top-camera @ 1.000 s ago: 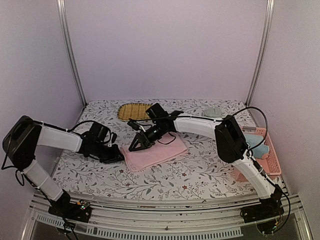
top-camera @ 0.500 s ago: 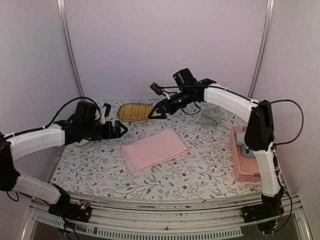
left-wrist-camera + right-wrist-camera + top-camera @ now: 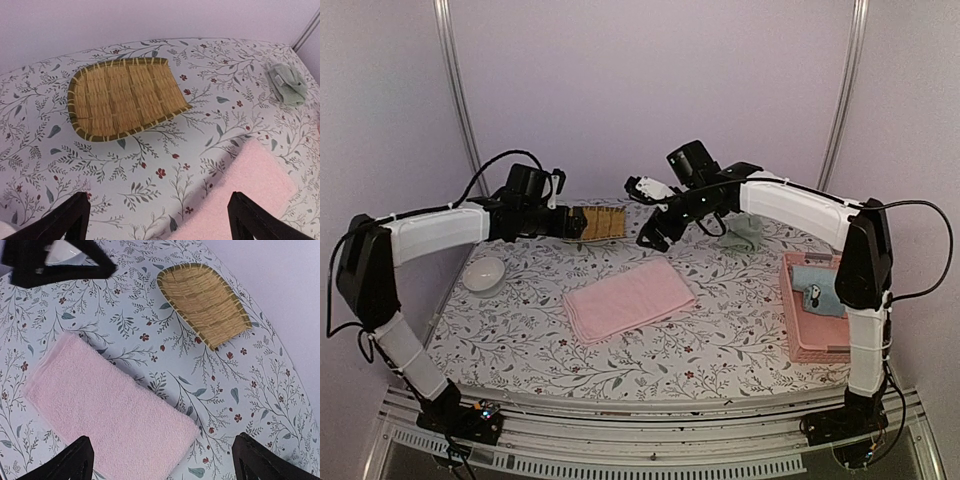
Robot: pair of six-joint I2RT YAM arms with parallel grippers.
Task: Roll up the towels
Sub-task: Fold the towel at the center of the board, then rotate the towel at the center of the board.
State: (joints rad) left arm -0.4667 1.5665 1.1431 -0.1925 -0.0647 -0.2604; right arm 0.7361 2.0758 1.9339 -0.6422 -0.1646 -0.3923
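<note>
Left pincer (image 3: 574,222): standing wide open and empty, hovering near the woven mat (image 3: 125,97) at the far side of the surface (image 3: 520,340); a second ago it was down at the pink towel's (image 3: 630,298) left edge.
Right pincer (image 3: 655,235): gaping fully, gripping nothing, hanging high over the far centre, having risen from the same towel.
Pink towel: lying flat and unrolled mid-surface, sitting where it was, both arms now well apart from it.
Green towel (image 3: 745,232): sitting bunched at far right.
Blue towel (image 3: 815,290): resting in the pink basket (image 3: 800,340).
</note>
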